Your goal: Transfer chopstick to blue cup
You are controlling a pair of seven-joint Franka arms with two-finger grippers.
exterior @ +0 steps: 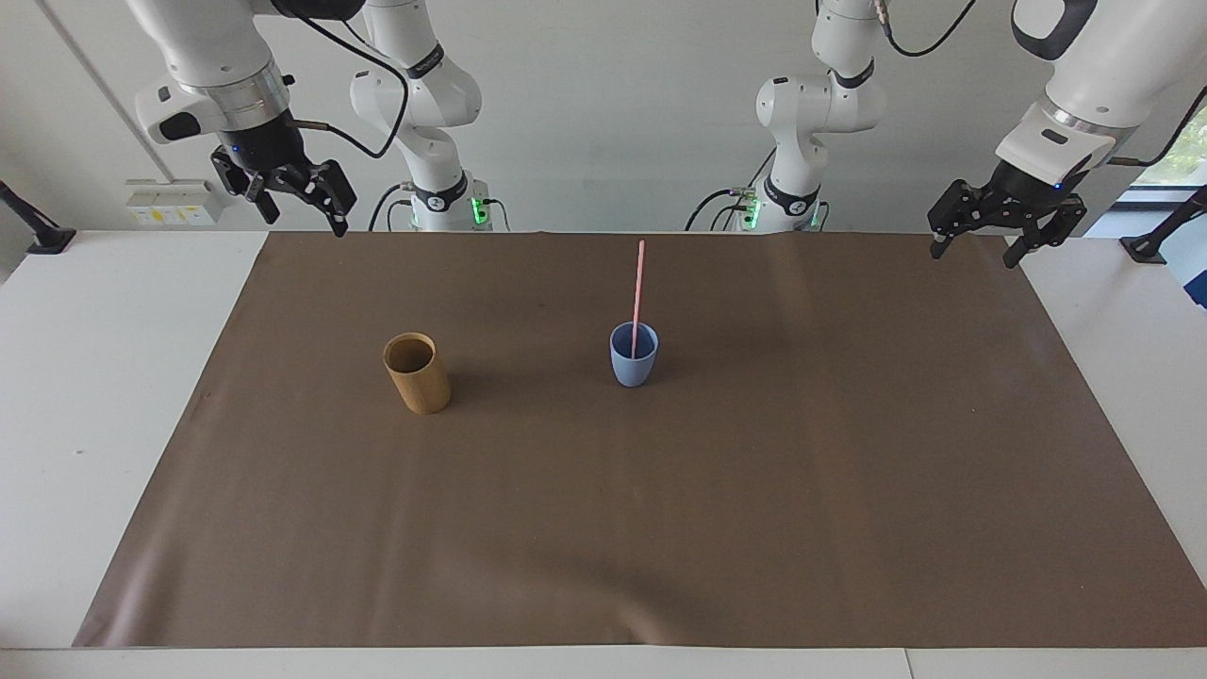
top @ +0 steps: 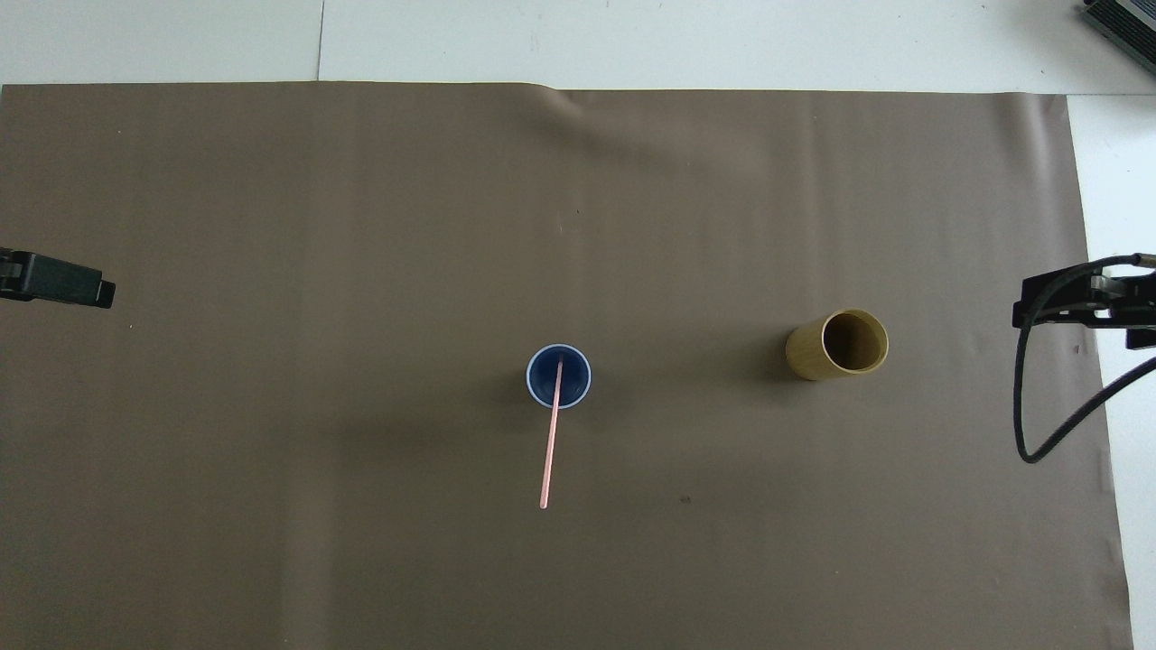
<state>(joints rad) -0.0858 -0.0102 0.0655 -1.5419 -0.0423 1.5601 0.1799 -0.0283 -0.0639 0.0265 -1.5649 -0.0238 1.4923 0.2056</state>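
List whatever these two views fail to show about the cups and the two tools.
- Chopstick lower end: facing view, hidden inside the blue cup.
- Tan cup contents: facing view, interior in shadow.
- Left tool: overhead view, cut off by the frame edge.
- Right tool: overhead view, likewise cut off at the edge.

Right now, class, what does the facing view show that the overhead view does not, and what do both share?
Only the facing view shows the arms' bases and both open grippers whole, the right gripper and left gripper raised at the table's ends, empty. Only the overhead view looks straight into the bamboo cup, which is empty. Both show the chopstick standing in the blue cup on the brown mat.
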